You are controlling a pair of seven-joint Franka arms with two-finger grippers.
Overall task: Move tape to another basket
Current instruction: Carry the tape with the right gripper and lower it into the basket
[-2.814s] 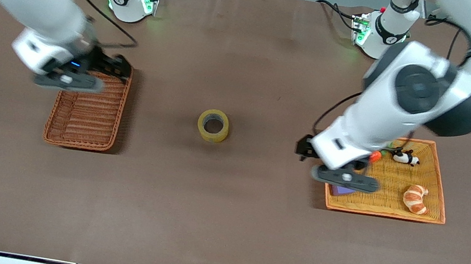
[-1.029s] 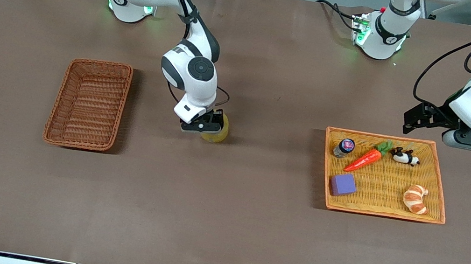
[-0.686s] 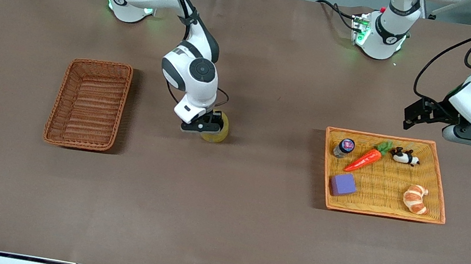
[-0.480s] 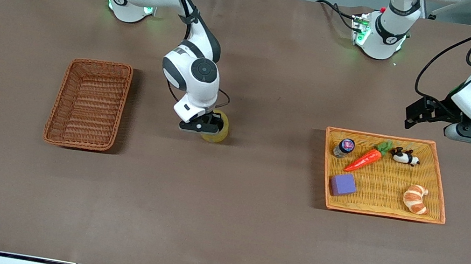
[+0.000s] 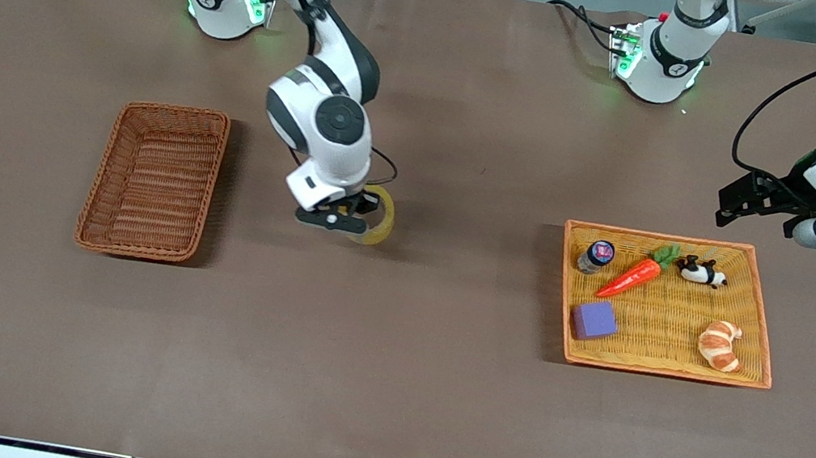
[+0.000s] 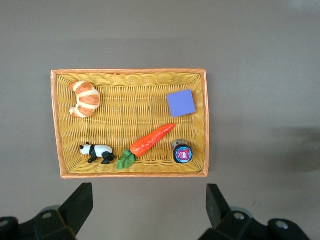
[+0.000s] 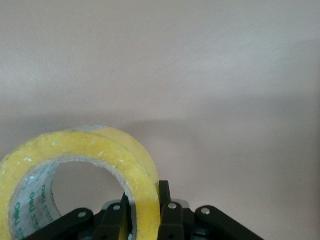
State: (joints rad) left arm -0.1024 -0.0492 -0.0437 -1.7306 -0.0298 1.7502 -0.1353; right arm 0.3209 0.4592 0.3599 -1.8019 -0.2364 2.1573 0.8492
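basket (image 5: 155, 181) bare (tape (image 5: 377, 216) in right gripper (image 5: 341, 214))

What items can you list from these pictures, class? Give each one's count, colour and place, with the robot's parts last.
tape: 1, yellowish, gripped over the table's middle
wicker basket: 1, reddish-brown, toward the right arm's end
woven tray: 1, orange-yellow, toward the left arm's end
small jar: 1, dark, in the tray
toy carrot: 1, orange, in the tray
toy panda: 1, black and white, in the tray
purple block: 1, in the tray
croissant: 1, tan, in the tray
right gripper: shut on the tape's wall
left gripper: open, waiting above the tray's edge
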